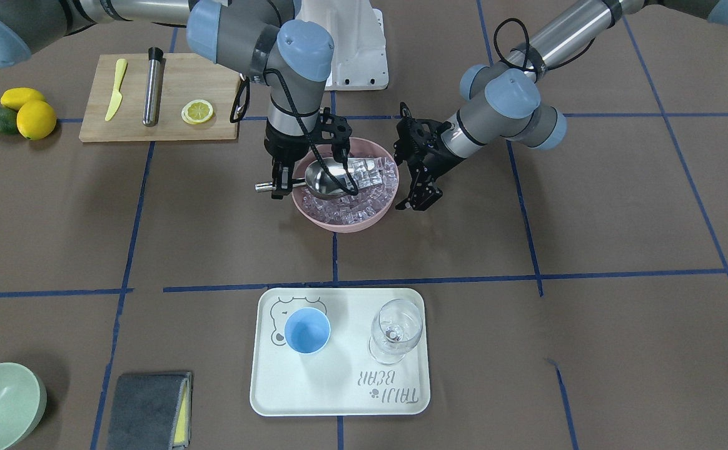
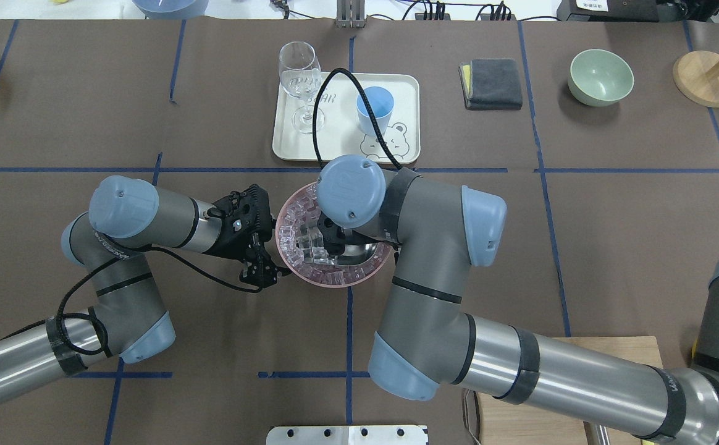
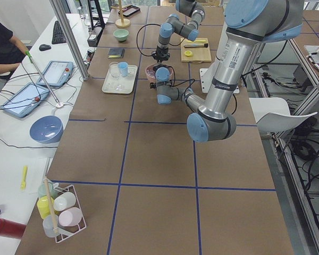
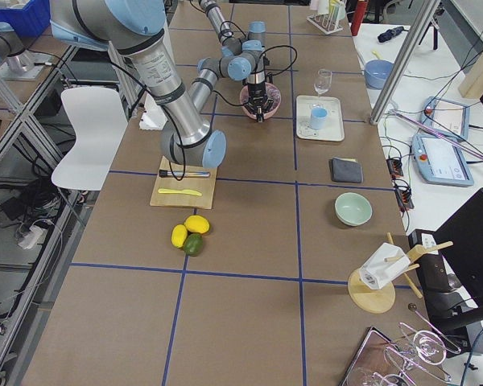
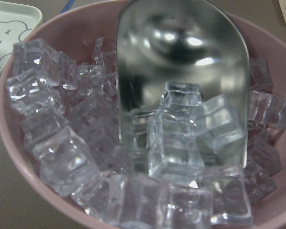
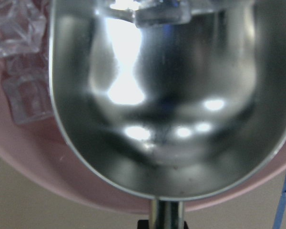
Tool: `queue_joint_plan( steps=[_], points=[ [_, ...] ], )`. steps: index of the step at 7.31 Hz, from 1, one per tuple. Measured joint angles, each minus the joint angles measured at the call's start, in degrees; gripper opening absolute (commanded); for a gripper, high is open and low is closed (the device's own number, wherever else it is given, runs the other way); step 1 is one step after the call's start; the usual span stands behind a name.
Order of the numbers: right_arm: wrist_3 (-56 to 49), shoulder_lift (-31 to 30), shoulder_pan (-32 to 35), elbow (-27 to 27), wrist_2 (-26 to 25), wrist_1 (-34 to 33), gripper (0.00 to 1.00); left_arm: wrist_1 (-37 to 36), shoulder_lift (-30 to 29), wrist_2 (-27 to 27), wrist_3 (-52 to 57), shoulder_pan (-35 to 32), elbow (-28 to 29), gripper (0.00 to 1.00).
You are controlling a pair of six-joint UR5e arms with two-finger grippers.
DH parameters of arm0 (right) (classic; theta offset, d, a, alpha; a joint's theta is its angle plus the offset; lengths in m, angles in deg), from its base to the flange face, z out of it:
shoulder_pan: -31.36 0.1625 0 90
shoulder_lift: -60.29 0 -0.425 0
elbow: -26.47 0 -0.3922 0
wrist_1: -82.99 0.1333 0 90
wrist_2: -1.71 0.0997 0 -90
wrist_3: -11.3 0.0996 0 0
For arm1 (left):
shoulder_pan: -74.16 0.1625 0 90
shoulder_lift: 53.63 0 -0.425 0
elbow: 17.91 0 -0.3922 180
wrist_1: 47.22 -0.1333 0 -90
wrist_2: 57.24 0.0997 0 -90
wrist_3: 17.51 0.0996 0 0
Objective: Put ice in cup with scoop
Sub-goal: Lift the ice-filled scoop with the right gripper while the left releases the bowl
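- Ice (image 5: 181, 133) lies in my scoop (image 5: 181, 52), inside the bowl (image 5: 19, 162).
- My right claw (image 1: 281, 182) squeezes its handle.
- My left claw (image 2: 267, 276), fingers apart, hangs at the bowl's 9 o'clock.

Silver tubes, grey joints, light-blue caps, black looped cables on left arm (image 2: 149, 213), right arm (image 2: 433, 241); black two-finger left gripper (image 1: 419, 201), right gripper (image 1: 281, 186).
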Motion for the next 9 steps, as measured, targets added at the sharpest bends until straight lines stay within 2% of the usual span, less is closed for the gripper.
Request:
queue_joint_plan(
  steps=[7, 9],
  points=[
    [1.49, -3.41, 4.65, 0.00, 8.18, 9.96, 0.00, 0.00, 0.01, 0.06, 0.00, 0.00, 0.00, 0.97],
    [1.66, -3.48, 8.95, 0.35, 13.74, 10.23, 0.00, 0.04, 0.08, 0.01, -0.09, -0.06, -0.01, 0.98]
  ],
)
